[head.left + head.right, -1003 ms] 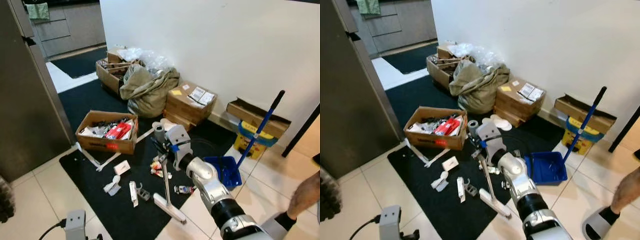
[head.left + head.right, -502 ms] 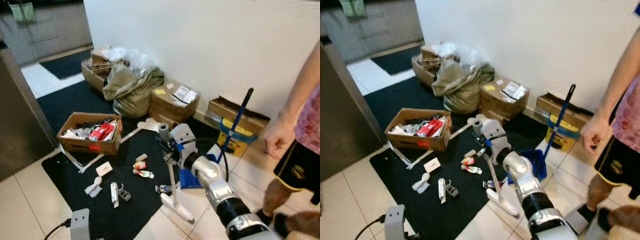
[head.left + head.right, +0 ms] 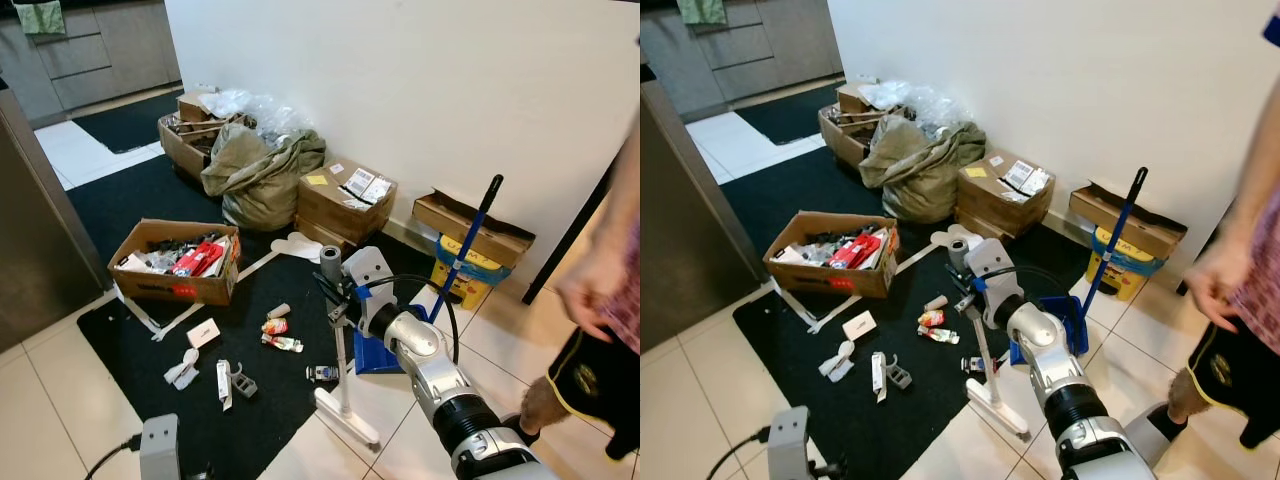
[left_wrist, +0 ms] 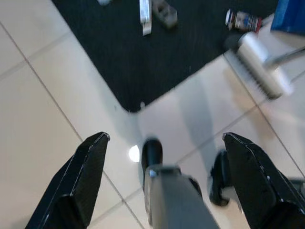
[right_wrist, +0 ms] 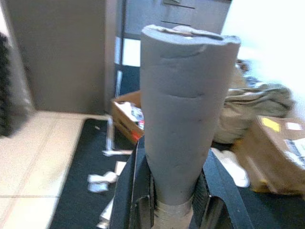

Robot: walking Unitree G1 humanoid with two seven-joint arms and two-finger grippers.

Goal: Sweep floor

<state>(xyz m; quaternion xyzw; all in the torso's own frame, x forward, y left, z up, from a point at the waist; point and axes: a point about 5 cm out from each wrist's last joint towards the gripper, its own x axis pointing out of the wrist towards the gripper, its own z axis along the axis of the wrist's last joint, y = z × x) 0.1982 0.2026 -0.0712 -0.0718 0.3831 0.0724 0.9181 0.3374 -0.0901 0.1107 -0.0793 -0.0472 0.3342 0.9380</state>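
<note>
Right now the right claw (image 3: 980,287) is clamped around the grey foam grip of the broom (image 3: 983,352), holding it nearly upright. The broom's pale head (image 3: 346,417) rests on the tiles at the edge of the black mat (image 3: 120,330), just short of a small bottle (image 3: 321,373). The left claw (image 4: 162,157) hangs low over bare tile with its fingers spread wide and nothing between them.

I'd say the sweeping is in its early part: litter lies scattered across the mat, a tube (image 3: 283,344), a little jar (image 3: 273,327), a white card (image 3: 203,333), crumpled paper (image 3: 182,368) and a grey clip (image 3: 243,384). The blue dustpan (image 3: 1070,325) sits just behind the right arm, by its long blue handle (image 3: 468,248). The next stroke, I think, calls for setting the head beyond the nearest bits and drawing them toward the dustpan, without snagging the mat's edge.

A person (image 3: 600,300) stands close on the right, so a wide swing could catch them.

Labels on the cardboard boxes (image 3: 345,200) and the yellow tub (image 3: 462,270) are too small to read.
</note>
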